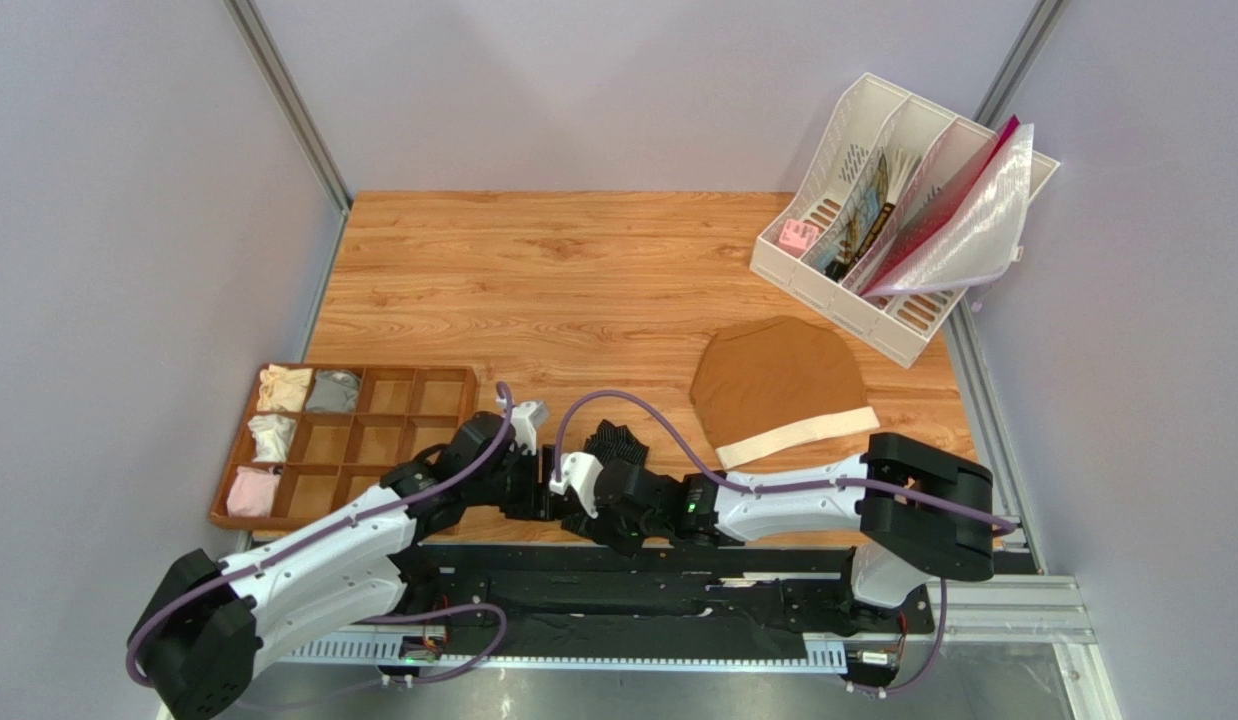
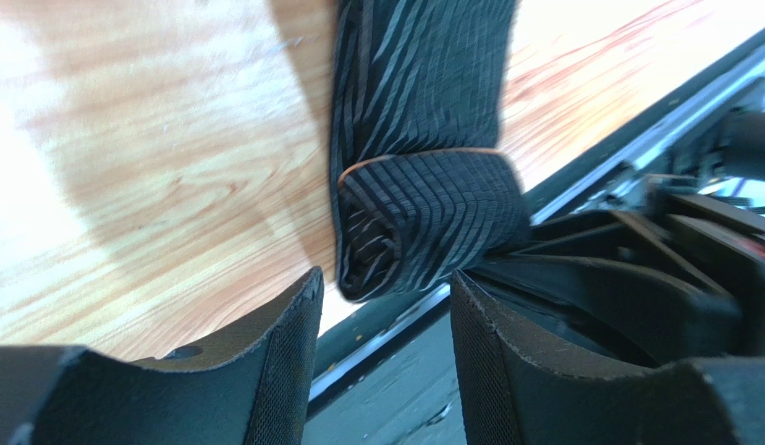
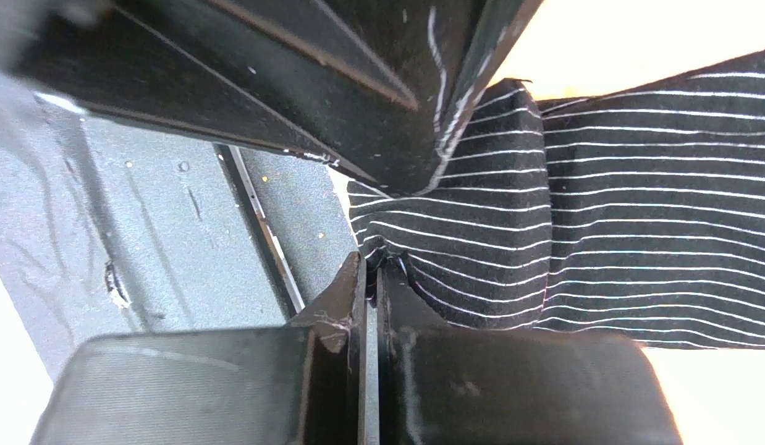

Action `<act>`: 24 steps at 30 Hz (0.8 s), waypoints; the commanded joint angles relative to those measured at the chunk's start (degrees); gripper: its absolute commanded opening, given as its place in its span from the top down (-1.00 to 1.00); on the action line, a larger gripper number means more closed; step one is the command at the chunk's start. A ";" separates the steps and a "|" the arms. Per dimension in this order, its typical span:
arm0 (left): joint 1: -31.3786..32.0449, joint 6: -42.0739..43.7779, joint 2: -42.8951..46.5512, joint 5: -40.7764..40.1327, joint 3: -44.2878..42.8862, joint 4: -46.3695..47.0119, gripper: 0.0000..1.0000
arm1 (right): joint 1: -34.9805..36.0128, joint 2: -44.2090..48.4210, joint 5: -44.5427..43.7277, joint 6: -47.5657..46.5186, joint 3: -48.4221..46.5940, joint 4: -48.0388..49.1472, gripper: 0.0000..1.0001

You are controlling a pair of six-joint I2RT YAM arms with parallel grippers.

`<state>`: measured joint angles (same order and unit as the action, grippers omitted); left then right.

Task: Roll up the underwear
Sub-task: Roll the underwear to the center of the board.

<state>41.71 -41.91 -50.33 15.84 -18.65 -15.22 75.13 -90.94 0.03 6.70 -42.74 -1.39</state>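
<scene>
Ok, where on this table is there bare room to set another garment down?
The widest bare wood runs along the far edge of the table, from above the compartment tray across to the file rack. A smaller strip lies between tray and brown briefs. The near edge around the underwear is crowded.

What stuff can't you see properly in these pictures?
Top view: the underwear is mostly hidden under the left arm and right arm.
Left wrist view: its unrolled end is cut off by the top edge.
Top view: bundles in the wooden tray are too small to identify.
</scene>
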 commanded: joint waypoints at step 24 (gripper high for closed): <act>0.30 -0.27 -9.88 0.07 8.98 33.47 0.02 | -5.08 0.85 10.51 6.13 5.56 6.05 1.00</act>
<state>41.87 -42.09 -58.19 14.92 -12.29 7.42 70.52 -89.89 8.75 11.38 -38.50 5.48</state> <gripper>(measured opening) 0.528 0.005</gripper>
